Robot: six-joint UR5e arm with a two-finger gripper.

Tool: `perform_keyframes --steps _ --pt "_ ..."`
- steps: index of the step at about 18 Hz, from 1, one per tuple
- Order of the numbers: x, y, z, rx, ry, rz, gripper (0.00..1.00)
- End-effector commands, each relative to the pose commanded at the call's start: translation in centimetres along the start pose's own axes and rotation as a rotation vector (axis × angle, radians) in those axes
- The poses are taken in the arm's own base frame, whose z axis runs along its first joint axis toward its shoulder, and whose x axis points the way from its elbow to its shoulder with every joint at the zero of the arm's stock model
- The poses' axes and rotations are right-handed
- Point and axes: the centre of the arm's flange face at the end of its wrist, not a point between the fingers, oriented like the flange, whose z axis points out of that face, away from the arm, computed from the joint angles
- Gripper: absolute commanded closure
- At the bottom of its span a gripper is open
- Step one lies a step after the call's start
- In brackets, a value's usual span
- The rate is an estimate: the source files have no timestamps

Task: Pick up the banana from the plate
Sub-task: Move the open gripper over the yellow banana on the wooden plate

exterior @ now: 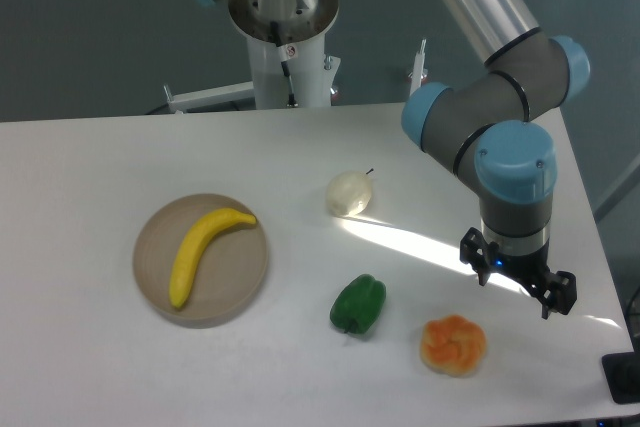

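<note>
My gripper point(520, 282) hangs with jaws apart, holding nothing, well right of the banana point(202, 250), which lies on the plate point(150, 272) (long axis running lower-left to upper-right).

My gripper point(517, 282) looks like matt black plastic, below grey and glossy blue arm joints. The banana point(204, 250) is smooth, glossy yellow on a matt tan plate point(245, 287). Toward the bench's front edge, the green pepper point(359, 304) shines waxily; the orange item point(453, 345) looks rough. The bench point(90, 177) is matt white.
</note>
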Motion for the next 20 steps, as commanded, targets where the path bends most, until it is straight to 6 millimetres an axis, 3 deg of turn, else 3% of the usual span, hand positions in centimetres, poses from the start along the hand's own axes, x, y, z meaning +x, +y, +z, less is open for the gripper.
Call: perform_keyframes --steps 7,10,16,20 --pt "0.5 0.2 -0.7 0.011 0.004 -0.005 0.00" --pt "1.6 0.1 -1.5 0.013 0.010 -0.047 0.00" --pt "6.4 -5.1 -4.4 0.056 0.036 -0.266 0.00" --pt "12.3 -7.0 -6.5 0.065 0.080 -0.388 0.00"
